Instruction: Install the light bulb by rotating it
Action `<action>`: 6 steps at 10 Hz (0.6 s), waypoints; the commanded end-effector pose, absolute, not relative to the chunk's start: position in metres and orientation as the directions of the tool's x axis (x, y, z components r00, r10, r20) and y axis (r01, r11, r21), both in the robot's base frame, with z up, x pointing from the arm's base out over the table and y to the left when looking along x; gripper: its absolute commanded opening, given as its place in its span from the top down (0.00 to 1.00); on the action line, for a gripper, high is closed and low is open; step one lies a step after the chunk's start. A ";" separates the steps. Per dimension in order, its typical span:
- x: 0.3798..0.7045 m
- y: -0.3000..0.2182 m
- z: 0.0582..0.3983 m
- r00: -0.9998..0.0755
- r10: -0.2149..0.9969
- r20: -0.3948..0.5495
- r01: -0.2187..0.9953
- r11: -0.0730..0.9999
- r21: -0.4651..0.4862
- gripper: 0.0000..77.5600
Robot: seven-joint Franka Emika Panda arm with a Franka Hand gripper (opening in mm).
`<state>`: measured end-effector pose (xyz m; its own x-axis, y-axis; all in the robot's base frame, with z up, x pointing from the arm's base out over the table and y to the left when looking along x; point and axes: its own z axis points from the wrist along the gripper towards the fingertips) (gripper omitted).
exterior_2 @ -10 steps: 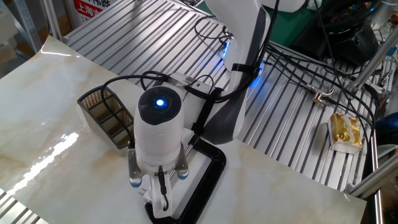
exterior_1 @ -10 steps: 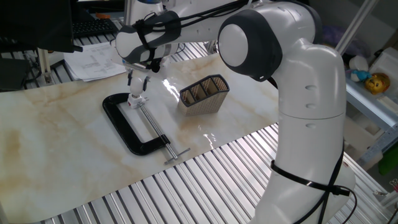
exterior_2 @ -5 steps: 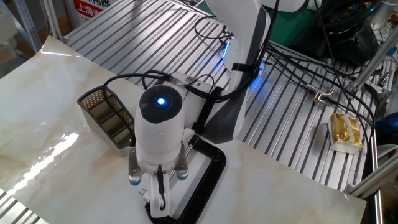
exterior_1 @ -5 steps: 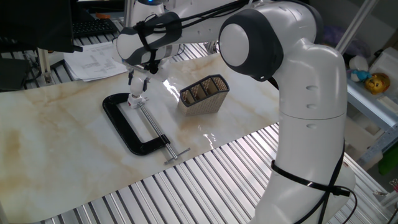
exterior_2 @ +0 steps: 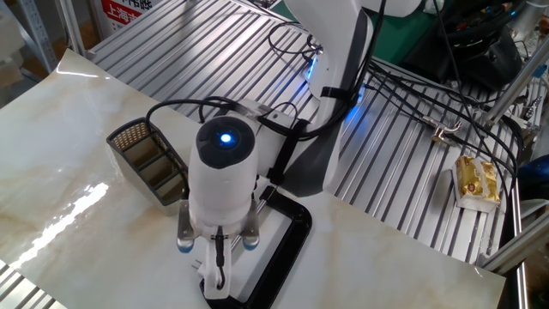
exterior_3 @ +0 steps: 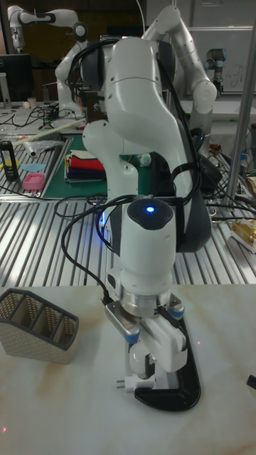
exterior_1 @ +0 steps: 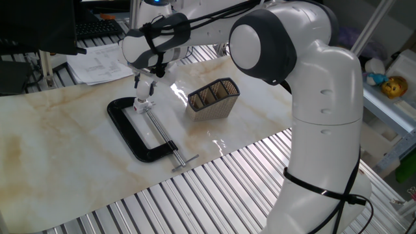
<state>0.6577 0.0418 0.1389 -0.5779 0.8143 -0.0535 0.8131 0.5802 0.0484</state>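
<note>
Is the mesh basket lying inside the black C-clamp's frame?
No: the mesh basket sits on the table apart from the black C-clamp, off to its side.

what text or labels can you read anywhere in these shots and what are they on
None can be read for certain.
Red and white sign behind the table: characters too blurred to read.
Printed papers at the table's far edge: print too small.
Gold packet on the slatted surface: markings illegible.
</note>
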 end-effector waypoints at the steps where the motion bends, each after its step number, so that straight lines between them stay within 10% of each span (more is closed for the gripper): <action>1: 0.652 0.046 0.127 -0.410 0.902 -0.133 0.906 0.420 0.053 0.99; 6: 0.652 0.046 0.127 -0.312 0.935 -0.171 0.942 0.328 0.074 0.99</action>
